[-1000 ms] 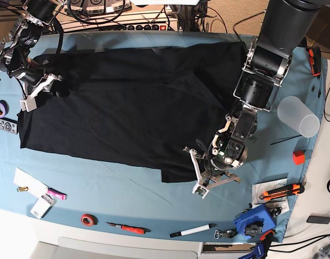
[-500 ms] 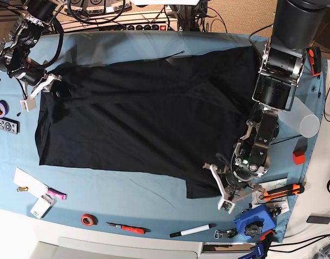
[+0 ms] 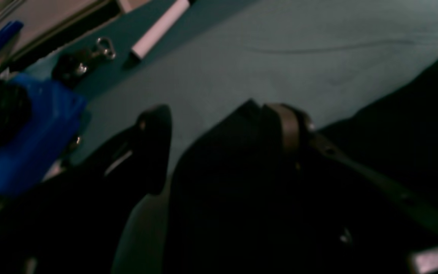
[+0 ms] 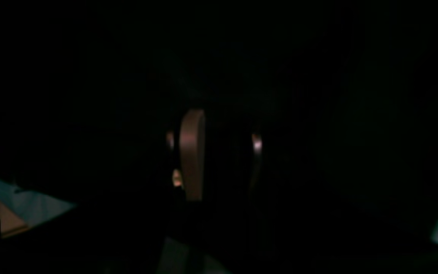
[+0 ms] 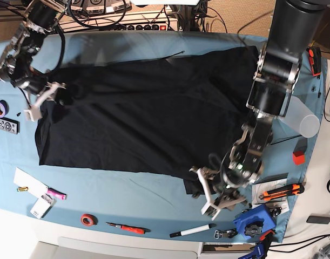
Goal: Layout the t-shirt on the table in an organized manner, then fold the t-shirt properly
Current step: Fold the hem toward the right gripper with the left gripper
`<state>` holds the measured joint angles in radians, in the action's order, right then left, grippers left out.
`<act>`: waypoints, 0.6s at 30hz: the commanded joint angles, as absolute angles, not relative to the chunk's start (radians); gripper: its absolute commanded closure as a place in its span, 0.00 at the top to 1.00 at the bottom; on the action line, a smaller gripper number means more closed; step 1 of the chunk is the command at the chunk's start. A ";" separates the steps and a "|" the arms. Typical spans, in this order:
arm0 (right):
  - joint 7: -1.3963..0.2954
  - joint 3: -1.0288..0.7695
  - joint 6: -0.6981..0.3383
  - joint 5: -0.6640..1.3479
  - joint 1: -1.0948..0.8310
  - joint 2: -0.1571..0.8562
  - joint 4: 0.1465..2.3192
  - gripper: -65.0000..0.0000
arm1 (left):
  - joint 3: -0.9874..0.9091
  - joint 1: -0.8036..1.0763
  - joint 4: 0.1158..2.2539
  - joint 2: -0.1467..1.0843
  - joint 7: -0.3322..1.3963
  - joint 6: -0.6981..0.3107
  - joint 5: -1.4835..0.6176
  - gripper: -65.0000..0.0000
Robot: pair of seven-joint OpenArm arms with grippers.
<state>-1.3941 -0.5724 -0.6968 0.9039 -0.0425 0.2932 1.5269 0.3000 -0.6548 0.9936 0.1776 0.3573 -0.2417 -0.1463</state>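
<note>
The black t-shirt (image 5: 143, 118) lies spread over most of the blue table (image 5: 127, 189), with no print showing. At the shirt's front right corner my left gripper (image 5: 216, 197) stands open. In the left wrist view the left gripper (image 3: 217, 114) has its jaws wide apart, and black t-shirt (image 3: 234, 182) fabric rests against one finger (image 3: 287, 125). My right gripper (image 5: 43, 100) is at the shirt's bunched far left corner. The right wrist view is nearly black, with dark cloth between the two fingers (image 4: 192, 152) of the right gripper (image 4: 224, 152).
A clear cup (image 5: 298, 116), red block (image 5: 298, 156) and orange cutter (image 5: 281, 190) lie along the right edge. Close to the left gripper are a blue tool (image 5: 254, 221) and a marker (image 5: 193, 230). A red tape roll (image 5: 88, 219), remote (image 5: 2, 124) and purple tape (image 5: 1, 109) sit front and left.
The shirt was dragged right and toward the front by its lower right corner. My left gripper has now opened and drawn back a little. The right gripper dipped slightly with its corner.
</note>
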 commanded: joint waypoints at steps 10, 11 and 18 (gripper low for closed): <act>-1.380 -0.334 -0.657 0.776 -0.033 0.308 1.544 0.25 | 0.516 -0.874 0.636 0.161 0.261 -0.340 -0.006 0.57; -1.380 -0.328 -0.657 0.776 -0.033 0.308 1.544 0.25 | 0.543 -0.875 0.628 0.165 0.260 -0.347 0.004 0.57; -1.380 -0.327 -0.657 0.776 -0.033 0.308 1.544 0.25 | 0.674 -0.860 0.618 0.177 0.208 -0.289 0.023 0.44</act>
